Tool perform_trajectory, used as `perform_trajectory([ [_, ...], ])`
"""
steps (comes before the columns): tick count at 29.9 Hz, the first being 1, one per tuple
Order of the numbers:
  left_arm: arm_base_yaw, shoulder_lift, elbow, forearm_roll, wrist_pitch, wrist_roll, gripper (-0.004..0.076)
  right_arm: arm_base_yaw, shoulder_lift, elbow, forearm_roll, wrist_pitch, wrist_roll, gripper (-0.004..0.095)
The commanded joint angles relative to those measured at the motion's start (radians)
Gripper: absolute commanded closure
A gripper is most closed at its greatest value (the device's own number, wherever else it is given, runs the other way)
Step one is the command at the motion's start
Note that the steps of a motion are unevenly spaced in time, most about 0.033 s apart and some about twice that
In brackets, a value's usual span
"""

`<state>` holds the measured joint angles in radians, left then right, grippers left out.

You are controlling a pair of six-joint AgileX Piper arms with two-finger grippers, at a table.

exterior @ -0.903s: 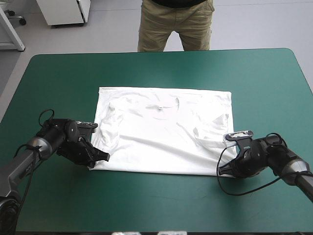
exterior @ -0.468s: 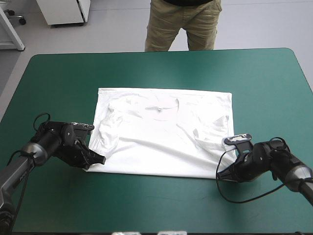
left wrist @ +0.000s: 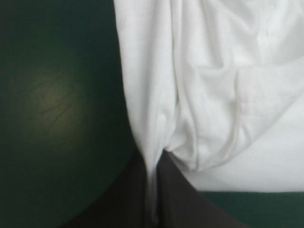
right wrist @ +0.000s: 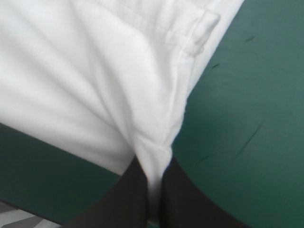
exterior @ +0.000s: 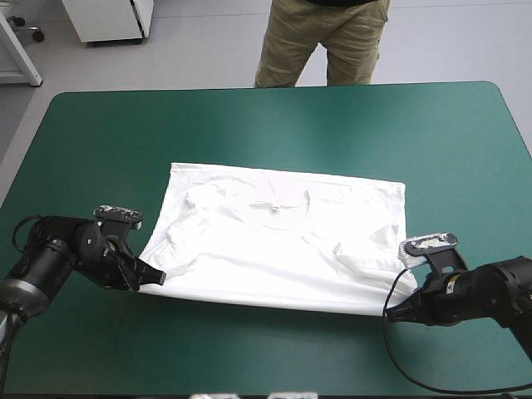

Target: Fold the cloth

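Left gripper (exterior: 155,278) pinches near left corner of the T-shirt (exterior: 283,241); right gripper (exterior: 397,312) pinches near right corner. Near hem stretched between them (rest lies on the teal-green cover (exterior: 249,116)).

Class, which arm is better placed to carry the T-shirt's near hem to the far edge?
Neither alone: the left tool and right tool are each shut on a near corner of the T-shirt, so probably both together.

A plain white T-shirt (exterior: 274,241) lies on the teal-green table cover (exterior: 249,116); the black-fingered left gripper (exterior: 159,275) and right gripper (exterior: 391,314) sit at the T-shirt's near corners.
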<state>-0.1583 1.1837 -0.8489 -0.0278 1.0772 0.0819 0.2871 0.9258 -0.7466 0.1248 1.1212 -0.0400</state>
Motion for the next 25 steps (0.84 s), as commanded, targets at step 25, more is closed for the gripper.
perform_trajectory([
  [25, 0.001, 0.663, -0.830, -0.029, -0.218, -0.035, 0.0733, -0.252, 0.719, -0.687, 0.259, -0.145, -0.298, 0.0925],
])
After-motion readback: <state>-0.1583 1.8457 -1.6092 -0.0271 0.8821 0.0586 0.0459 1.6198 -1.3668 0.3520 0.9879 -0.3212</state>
